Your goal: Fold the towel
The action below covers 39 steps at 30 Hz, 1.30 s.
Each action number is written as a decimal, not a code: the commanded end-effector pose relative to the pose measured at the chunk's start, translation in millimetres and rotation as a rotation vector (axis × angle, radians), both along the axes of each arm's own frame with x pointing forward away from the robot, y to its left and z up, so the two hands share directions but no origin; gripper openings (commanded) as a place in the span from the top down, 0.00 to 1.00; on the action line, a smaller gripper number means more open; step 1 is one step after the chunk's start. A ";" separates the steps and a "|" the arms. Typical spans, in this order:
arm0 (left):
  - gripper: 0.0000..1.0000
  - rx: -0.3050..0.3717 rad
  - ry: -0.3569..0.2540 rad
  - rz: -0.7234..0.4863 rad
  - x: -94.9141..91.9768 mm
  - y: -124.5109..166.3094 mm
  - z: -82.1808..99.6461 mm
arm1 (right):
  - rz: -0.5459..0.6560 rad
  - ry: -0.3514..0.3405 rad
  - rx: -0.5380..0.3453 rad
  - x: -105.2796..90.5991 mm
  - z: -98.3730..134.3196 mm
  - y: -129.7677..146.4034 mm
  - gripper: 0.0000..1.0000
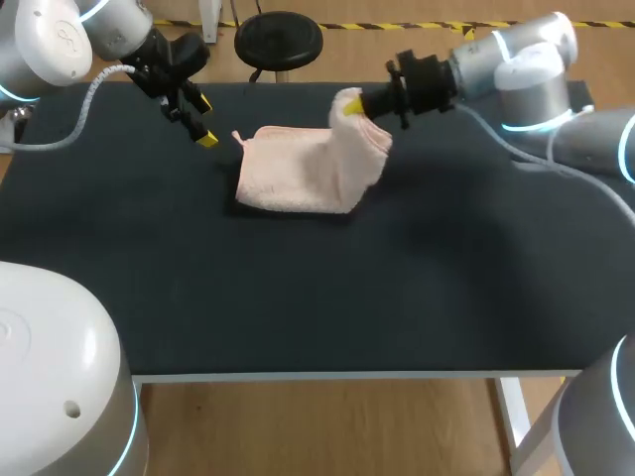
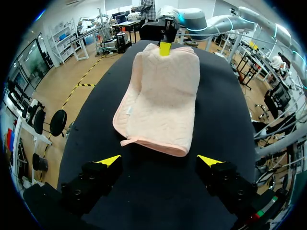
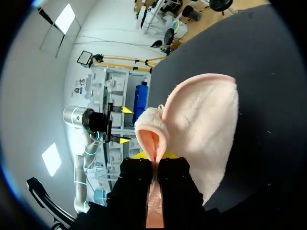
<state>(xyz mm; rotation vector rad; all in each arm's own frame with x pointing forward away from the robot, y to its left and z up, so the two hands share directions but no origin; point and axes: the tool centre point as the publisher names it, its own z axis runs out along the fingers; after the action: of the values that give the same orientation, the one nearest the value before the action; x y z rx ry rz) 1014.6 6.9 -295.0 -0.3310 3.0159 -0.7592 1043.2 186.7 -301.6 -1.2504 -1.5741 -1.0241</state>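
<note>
A pink towel point(image 1: 298, 180) is seen on the black worktop point(image 1: 298, 307), toward 12 o'clock from the middle of the worktop in the head view. Most of the towel lies flat, but its side at 3 o'clock is raised off the surface and hangs from near the middle of that side. This middle part of the edge is pinched by the right jaws, which are clamped on the cloth. The right arm point(image 1: 516, 59) comes in from 2 o'clock of the towel, and one yellow tip point(image 1: 352, 106) is visible against the fabric. In the right wrist view the towel point(image 3: 206, 120) is gripped as a thin fold between the two dark fingers point(image 3: 136, 187). The rest of it spreads ahead of the jaws, down to the worktop point(image 3: 268, 72).

The left jaws are held apart, with nothing between them. In the head view they are found at 10 o'clock of the towel, near its corner but not touching it, at the end of the left arm point(image 1: 119, 40). In the left wrist view the two yellow fingertips point(image 2: 109, 160) stand wide on each side. The near edge of the towel point(image 2: 163, 96) lies just ahead of them on the worktop point(image 2: 158, 191). A small loop point(image 2: 125, 142) sticks out from the near corner of the towel.
</note>
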 end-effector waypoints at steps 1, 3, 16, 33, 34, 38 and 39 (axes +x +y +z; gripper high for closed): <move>0.00 -0.004 -0.002 -0.001 -0.2 0.3 -1.3 | 0.050 0.006 0.011 8.9 -11.9 44.5 1.00; 0.00 -0.004 -0.002 -0.001 -0.2 0.3 -1.3 | 0.075 0.009 0.013 5.3 -14.5 60.4 1.00; 0.00 -0.004 -0.002 -0.001 -0.2 0.3 -1.3 | 0.196 -0.013 0.058 -13.2 -13.9 132.3 1.00; 0.00 -0.004 -0.002 -0.001 -0.2 0.3 -1.3 | 0.212 -0.132 0.158 -25.7 3.2 157.9 0.00; 0.00 -0.004 -0.002 -0.001 -0.2 0.3 -1.3 | 0.202 -0.152 0.162 -24.4 7.3 157.0 0.00; 0.00 -0.004 -0.002 -0.001 -0.2 0.3 -1.3 | 0.161 -0.175 0.184 -20.0 17.0 141.6 0.00; 0.00 -0.004 -0.002 -0.001 -0.2 0.3 -1.3 | 0.149 -0.176 0.186 -18.6 18.9 135.6 0.00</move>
<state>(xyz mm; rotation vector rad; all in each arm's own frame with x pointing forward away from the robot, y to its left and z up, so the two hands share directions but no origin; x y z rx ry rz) 1014.5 6.9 -295.0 -0.3310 3.0159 -0.7594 1032.3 340.6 -291.0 -0.8979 -1.6370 -1.1536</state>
